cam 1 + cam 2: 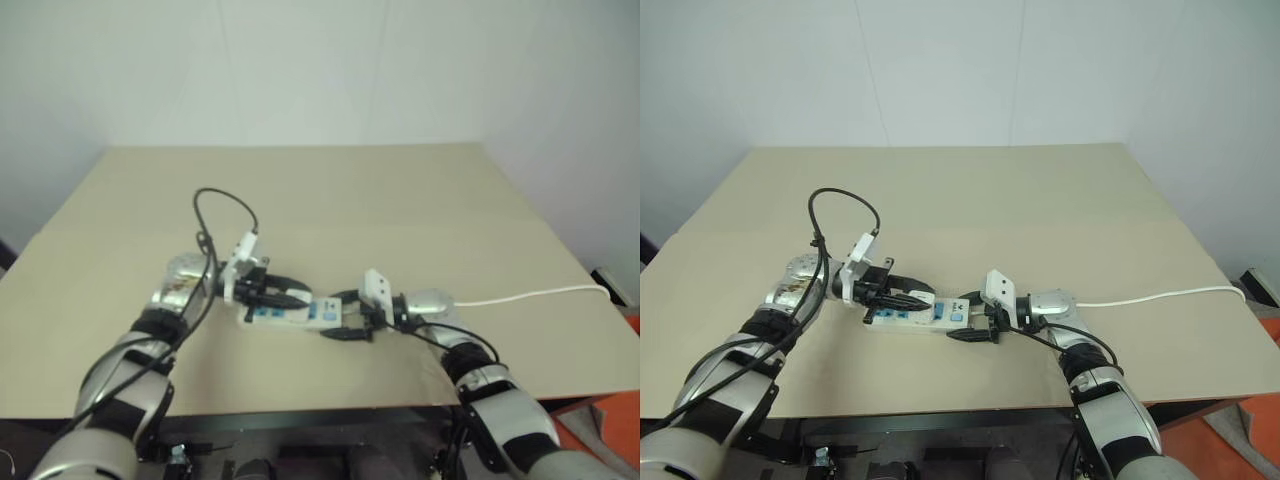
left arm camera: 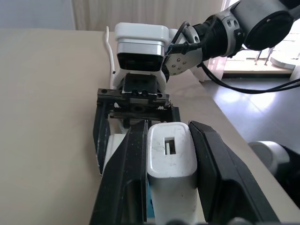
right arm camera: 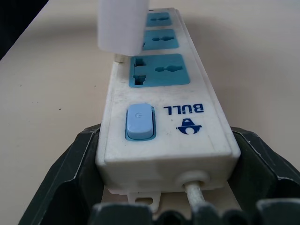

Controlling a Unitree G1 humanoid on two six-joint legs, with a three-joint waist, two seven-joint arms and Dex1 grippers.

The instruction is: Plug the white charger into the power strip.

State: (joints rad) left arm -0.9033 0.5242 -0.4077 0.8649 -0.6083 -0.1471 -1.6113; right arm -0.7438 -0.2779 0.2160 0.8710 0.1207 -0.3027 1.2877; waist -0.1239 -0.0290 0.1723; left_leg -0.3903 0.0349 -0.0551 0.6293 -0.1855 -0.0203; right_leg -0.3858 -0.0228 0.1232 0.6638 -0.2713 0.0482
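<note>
On the tan table [image 1: 1040, 190], a thin white cable [image 1: 1160, 296] trails right.

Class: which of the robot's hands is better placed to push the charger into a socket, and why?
The left hand: it grips the white charger just above the power strip. The right hand braces the strip's switch end.

My left claw [image 2: 168, 164] is clamped tight, pointing in toward my right. My right claw [image 3: 161, 178] faces it from the other side, fingers [image 3: 70, 173] spread wide, seemingly low. Both forearms angle inward, elbows bent.
</note>
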